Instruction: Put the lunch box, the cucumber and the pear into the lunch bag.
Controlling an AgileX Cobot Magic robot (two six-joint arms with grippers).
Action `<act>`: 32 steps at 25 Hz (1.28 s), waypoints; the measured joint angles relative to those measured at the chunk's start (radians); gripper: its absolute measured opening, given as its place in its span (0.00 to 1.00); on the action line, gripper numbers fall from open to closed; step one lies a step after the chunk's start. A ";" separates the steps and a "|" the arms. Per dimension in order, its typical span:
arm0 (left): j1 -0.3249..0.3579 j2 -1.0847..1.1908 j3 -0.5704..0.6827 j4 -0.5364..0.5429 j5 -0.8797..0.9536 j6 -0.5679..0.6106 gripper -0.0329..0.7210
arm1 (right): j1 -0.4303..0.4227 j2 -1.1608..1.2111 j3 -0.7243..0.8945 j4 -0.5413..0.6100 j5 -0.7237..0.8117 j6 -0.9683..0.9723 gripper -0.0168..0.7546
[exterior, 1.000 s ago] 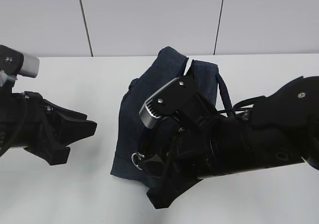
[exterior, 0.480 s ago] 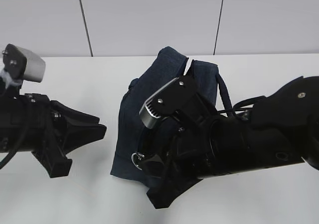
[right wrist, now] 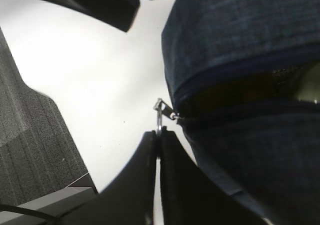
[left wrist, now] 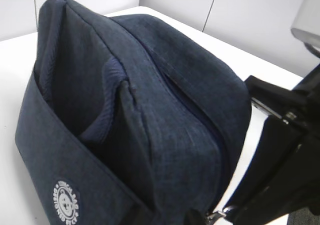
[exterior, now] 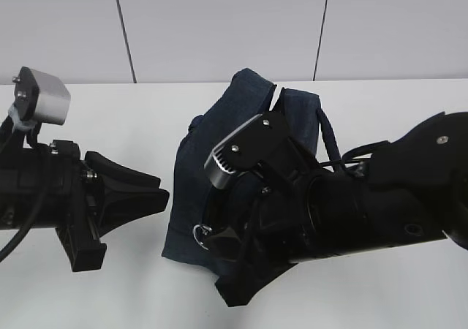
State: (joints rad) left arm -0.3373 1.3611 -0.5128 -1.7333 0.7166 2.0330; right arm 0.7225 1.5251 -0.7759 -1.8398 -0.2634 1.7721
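Our left tool [exterior: 150, 190], spread, has closed on the lunch bag [exterior: 241, 117]; our right tool [right wrist: 158, 140], pinching the ring pull [right wrist: 159, 116], could lose it.

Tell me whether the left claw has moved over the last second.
Yes. In the exterior view the left claw has advanced rightward across the table, closing most of the gap to the lunch bag, which has stayed put.
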 joint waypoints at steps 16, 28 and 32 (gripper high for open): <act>-0.119 0.062 -0.002 0.012 -0.132 0.007 0.43 | 0.000 0.000 0.000 0.000 0.000 0.000 0.02; -0.124 0.127 -0.054 0.000 -0.194 0.008 0.41 | 0.000 0.000 0.000 0.000 0.000 0.000 0.02; -0.124 0.167 -0.077 0.000 -0.175 0.008 0.38 | 0.000 0.000 0.000 0.000 0.000 0.000 0.02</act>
State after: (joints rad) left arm -0.4615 1.5284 -0.5894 -1.7334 0.5416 2.0409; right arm 0.7225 1.5251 -0.7759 -1.8398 -0.2634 1.7721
